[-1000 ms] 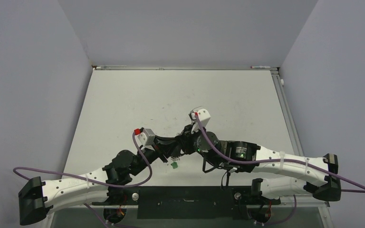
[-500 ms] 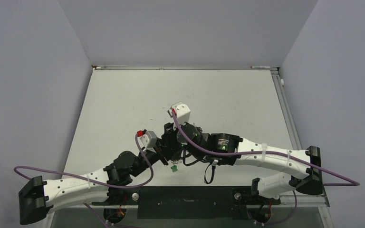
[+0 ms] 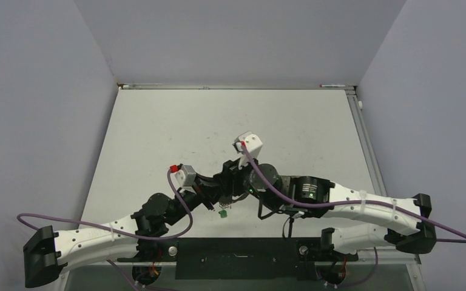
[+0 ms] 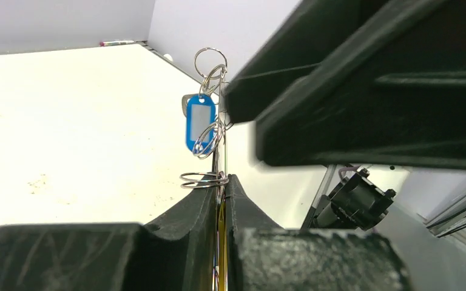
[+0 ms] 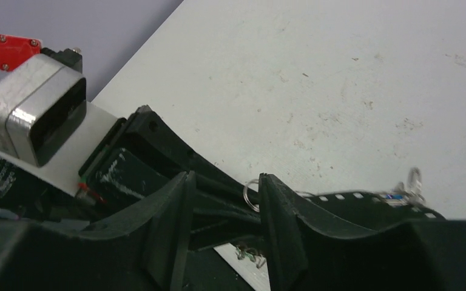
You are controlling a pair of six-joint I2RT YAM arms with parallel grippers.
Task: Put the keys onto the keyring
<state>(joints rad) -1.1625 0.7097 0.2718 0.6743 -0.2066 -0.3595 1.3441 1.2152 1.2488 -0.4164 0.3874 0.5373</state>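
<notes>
My left gripper [image 4: 223, 177] is shut on the flat metal plate of the keyring [image 4: 224, 145], which stands up from its jaws. A blue-headed key tag [image 4: 199, 121] and small silver split rings [image 4: 209, 60] hang on that plate, and another small ring [image 4: 201, 180] sits at the fingertips. My right gripper [image 5: 223, 182] is open, its fingers [image 5: 276, 212] straddling the left gripper's tips; a small ring [image 5: 246, 195] touches the right one. A green key [image 3: 222, 213] hangs from the keyring below both grippers and also shows as the green key [image 5: 247, 255] in the right wrist view.
The white table [image 3: 158, 121] lies between grey walls. The two arms meet near its front middle, and the left wrist camera block [image 5: 33, 115] sits just beside the right gripper. A dark rail [image 3: 236, 257] runs along the near edge between the bases.
The right gripper's jaws have opened. The right wrist swung left toward the left gripper, then came partly back right. The left gripper kept its grip and place.
</notes>
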